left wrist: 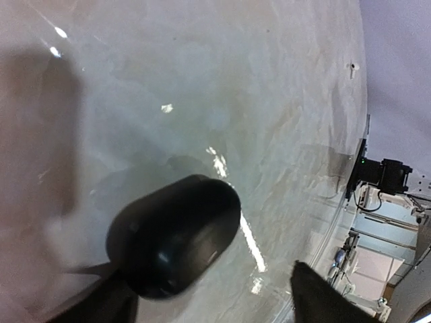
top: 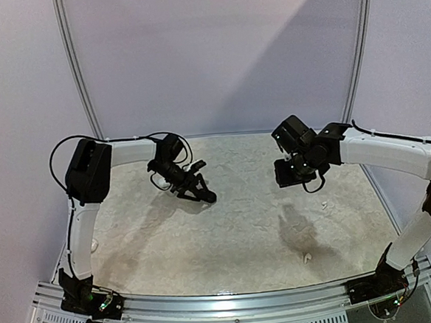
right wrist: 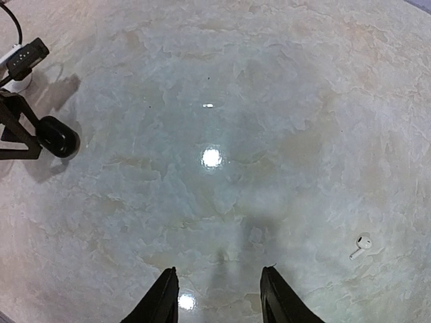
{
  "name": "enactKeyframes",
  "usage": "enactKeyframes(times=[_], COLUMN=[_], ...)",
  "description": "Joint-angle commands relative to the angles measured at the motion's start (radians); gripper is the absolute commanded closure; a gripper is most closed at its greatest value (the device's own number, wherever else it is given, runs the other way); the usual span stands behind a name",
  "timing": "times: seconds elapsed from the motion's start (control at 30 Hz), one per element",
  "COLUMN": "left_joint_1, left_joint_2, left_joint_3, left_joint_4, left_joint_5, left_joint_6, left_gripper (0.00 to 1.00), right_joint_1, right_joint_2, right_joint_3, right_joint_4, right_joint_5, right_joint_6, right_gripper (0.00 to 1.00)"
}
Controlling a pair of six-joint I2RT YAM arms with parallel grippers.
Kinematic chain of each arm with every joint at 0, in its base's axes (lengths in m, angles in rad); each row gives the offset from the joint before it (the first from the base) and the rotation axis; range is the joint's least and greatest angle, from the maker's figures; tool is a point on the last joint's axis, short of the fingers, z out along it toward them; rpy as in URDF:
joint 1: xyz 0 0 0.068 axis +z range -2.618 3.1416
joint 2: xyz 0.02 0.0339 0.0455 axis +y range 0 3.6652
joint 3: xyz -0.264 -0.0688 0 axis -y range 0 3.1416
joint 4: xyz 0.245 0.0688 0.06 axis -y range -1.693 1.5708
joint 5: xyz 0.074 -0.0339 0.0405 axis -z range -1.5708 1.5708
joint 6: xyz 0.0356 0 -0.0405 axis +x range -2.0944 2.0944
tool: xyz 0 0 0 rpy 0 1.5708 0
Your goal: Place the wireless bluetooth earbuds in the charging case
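On the right of the tabletop (top: 243, 233), loose white earbuds (top: 306, 257) lie uncased. Near the middle, the left tool (left wrist: 215, 282) stands open around a black case (left wrist: 175, 235), apparently not gripping it. The right tool (right wrist: 219, 296) hangs half open, empty. No earbud appears inserted yet.

The black charging case (top: 208, 197) sits at the tip of the left gripper (top: 202, 181). That gripper's spread fingers and arm close off the room behind and to the left of the case. Right of the case the worktop (top: 242, 226) lies bare as far as the right gripper (top: 294, 175), which hangs well apart. Nearer than the case the surface is open. One white earbud (top: 324, 205) and a second white earbud (top: 306, 257) lie far to its right.
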Motion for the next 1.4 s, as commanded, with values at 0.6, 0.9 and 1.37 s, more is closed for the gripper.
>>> enactKeyframes(times=[0.6, 0.9, 1.37], left_joint_1=[0.328, 0.561, 0.665], left_joint_2=[-0.441, -0.611, -0.642], left_joint_3=[-0.151, -0.451, -0.734], left_joint_4=[-0.888, -0.606, -0.348], left_joint_5=[-1.075, -0.943, -0.829], left_joint_6=[0.797, 0.664, 0.755], left_gripper=[0.01, 0.01, 0.11], right_joint_1=[0.019, 0.018, 0.030], right_joint_2=[0.220, 0.290, 0.406], right_joint_3=[0.344, 0.453, 0.692], right_joint_4=[0.087, 0.065, -0.027], right_joint_5=[-0.057, -0.095, -0.107], right_joint_6=[-0.187, -0.257, -0.293], right_gripper=[0.01, 0.01, 0.01])
